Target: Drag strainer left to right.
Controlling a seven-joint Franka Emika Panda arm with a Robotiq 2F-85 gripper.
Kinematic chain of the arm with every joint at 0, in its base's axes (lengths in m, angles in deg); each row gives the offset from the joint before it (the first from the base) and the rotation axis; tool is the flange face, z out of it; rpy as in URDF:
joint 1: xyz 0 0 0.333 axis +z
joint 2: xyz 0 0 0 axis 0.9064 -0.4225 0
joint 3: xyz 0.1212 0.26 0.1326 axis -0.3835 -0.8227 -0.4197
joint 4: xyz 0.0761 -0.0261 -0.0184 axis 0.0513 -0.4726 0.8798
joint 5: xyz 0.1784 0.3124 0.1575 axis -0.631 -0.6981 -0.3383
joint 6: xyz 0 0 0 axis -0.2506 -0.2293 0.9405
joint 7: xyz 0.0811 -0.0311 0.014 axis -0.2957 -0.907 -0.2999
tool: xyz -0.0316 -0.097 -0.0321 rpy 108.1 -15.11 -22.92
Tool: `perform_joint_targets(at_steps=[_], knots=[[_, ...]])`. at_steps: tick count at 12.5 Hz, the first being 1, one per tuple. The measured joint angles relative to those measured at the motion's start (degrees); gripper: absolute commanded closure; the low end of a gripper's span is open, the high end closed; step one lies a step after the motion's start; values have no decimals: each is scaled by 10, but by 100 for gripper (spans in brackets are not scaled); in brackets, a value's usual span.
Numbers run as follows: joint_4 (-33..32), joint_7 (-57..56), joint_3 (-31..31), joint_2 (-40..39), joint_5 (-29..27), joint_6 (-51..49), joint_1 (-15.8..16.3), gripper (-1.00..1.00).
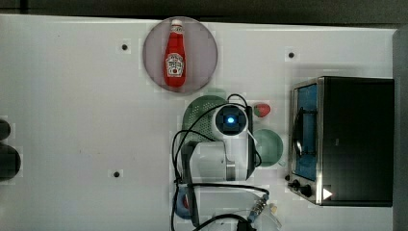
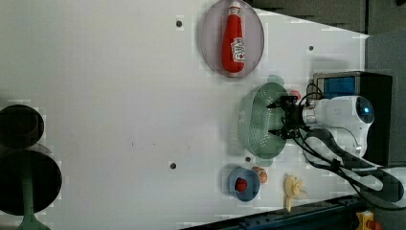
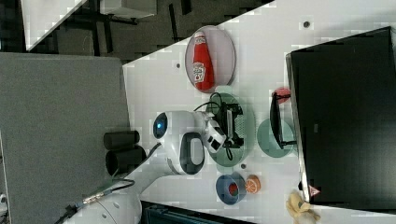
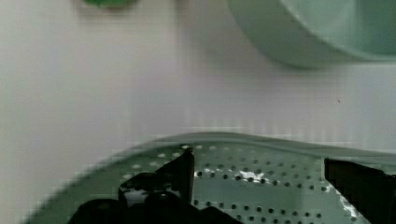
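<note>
The black pincer (image 2: 280,117), fingers spread wide apart, hangs inside the pale green perforated plastic oval strainer (image 2: 256,120) on the white bench (image 2: 119,96).

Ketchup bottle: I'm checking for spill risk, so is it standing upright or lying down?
Lying down. The ketchup bottle rests on its side on the round plate, label facing up.

Claw (image 3: 232,125) over strainer (image 3: 247,122); ketchup bottle (image 3: 201,67) lying on plate (image 3: 225,51).
</note>
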Motion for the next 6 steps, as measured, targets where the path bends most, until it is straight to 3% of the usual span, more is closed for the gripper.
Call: perform_joint_targets(at_steps=[2, 6], knots=[[-6, -4, 4, 5, 23, -1, -15, -100], [-1, -36, 12, 17, 15, 13, -28, -100]])
